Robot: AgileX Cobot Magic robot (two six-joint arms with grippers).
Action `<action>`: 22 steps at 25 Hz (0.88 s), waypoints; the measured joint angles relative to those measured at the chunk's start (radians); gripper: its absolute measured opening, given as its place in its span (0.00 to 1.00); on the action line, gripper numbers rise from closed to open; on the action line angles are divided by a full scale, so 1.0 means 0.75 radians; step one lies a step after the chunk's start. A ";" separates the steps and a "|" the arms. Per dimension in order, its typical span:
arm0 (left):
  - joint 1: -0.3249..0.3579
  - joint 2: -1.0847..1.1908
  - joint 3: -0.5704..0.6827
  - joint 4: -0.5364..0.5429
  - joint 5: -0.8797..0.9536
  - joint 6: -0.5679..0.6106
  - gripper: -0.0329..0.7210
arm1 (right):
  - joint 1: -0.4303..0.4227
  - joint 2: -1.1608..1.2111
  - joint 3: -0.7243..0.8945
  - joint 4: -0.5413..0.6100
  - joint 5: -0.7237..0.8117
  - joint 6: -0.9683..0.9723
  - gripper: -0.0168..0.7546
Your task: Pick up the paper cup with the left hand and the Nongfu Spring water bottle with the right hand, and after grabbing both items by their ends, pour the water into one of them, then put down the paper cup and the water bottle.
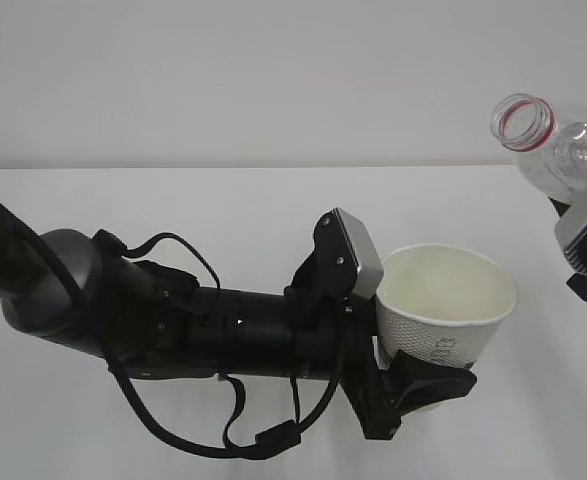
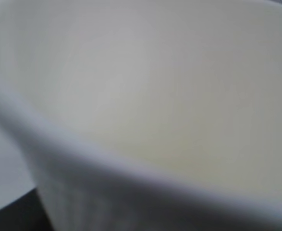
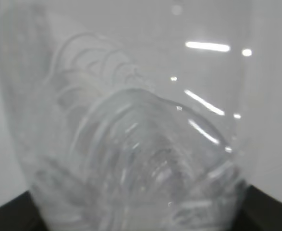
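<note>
The white paper cup [image 1: 443, 305] is held upright above the table, and my left gripper [image 1: 423, 378] is shut on its lower part. Its pale inside fills the left wrist view [image 2: 179, 96], and no water shows in it. At the right edge my right gripper [image 1: 585, 235] is shut on the body of the clear Nongfu Spring water bottle [image 1: 563, 155]. The bottle is tilted, its open mouth with the red neck ring [image 1: 521, 120] pointing up and left, higher than the cup and to its right. The ribbed bottle [image 3: 131, 134] fills the right wrist view. I cannot tell whether it holds water.
A white table [image 1: 173, 210] runs under both arms, with a plain pale wall [image 1: 223, 80] behind it. Black cables [image 1: 233, 430] loop below my left arm.
</note>
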 joint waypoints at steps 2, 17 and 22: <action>0.000 0.000 0.000 -0.009 -0.003 0.000 0.72 | 0.000 0.000 0.000 0.000 0.000 -0.006 0.66; 0.000 0.000 0.000 -0.011 -0.027 -0.045 0.72 | 0.000 0.037 0.000 -0.007 -0.008 -0.141 0.66; 0.000 0.000 0.000 -0.011 -0.029 -0.047 0.72 | 0.000 0.054 0.000 -0.050 -0.032 -0.154 0.66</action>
